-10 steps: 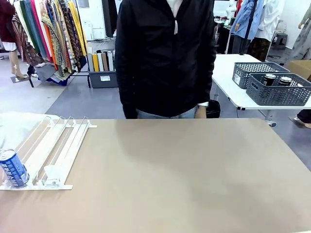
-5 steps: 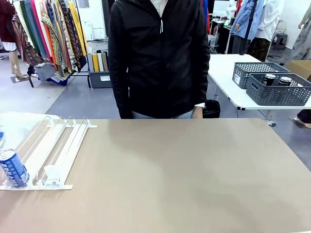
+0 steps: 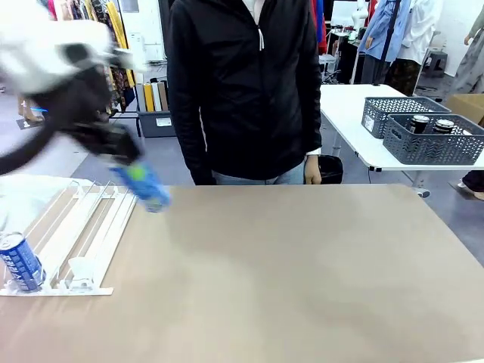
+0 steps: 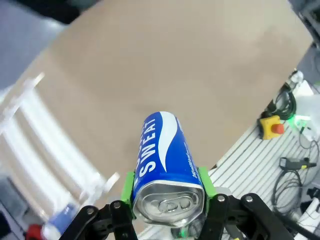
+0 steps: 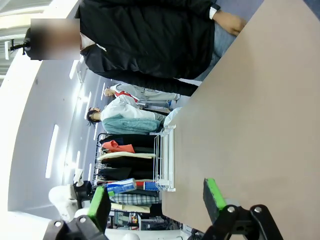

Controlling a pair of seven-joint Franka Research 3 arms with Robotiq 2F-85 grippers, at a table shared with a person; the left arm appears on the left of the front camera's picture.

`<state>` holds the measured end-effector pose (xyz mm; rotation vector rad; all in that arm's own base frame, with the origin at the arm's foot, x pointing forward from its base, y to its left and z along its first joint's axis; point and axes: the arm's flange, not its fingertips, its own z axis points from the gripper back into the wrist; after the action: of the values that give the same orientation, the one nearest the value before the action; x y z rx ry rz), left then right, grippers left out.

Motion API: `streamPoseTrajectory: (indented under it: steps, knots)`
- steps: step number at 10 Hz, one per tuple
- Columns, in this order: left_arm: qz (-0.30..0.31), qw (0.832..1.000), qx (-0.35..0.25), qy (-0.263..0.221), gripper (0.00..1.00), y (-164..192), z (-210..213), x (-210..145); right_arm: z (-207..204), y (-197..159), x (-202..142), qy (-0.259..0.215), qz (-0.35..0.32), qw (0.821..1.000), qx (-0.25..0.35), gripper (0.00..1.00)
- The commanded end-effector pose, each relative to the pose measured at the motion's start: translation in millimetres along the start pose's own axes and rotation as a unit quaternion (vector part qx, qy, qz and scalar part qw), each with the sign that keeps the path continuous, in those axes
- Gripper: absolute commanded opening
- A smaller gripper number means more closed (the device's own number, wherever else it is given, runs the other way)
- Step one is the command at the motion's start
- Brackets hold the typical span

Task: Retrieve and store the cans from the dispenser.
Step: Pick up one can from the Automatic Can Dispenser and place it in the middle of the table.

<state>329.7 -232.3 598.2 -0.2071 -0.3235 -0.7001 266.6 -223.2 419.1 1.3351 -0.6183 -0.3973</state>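
Blue can (image 4: 165, 150) clamped in left claw (image 4: 168, 185), between green pads (image 4: 206, 181), silver top toward wrist; right claw (image 5: 156, 201) open.

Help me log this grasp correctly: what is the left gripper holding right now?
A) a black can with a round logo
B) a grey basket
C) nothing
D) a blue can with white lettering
D: the left wrist view shows the left gripper shut on the blue can, whose silver top faces the camera.
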Motion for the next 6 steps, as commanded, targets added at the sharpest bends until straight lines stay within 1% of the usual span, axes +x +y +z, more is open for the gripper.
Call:
streamPoseTrajectory:
  steps: [1,2,3,5,6]
  knots:
    - [-0.046,0.999,0.007,0.028,0.0,-11.7,-58.9,66.3,1.3,1.7,1.5,0.002,0.006,1.0,0.002,1.0]
    - [-0.086,0.995,0.006,0.05,0.0,-37.6,-99.6,72.2,1.3,1.7,1.5,0.002,0.006,1.0,0.002,1.0]
    - [-0.122,0.991,0.014,0.061,0.0,-54.6,-140.9,68.5,1.3,1.7,1.5,0.002,0.006,1.0,0.002,1.0]
    - [-0.164,0.983,0.034,0.076,0.0,-61.4,-194.8,60.1,1.3,1.7,1.5,0.002,0.006,1.0,0.002,1.0]
    - [-0.176,0.98,0.033,0.088,0.0,-60.9,-207.1,62.0,1.3,1.7,1.5,0.002,0.006,1.0,0.002,1.0]
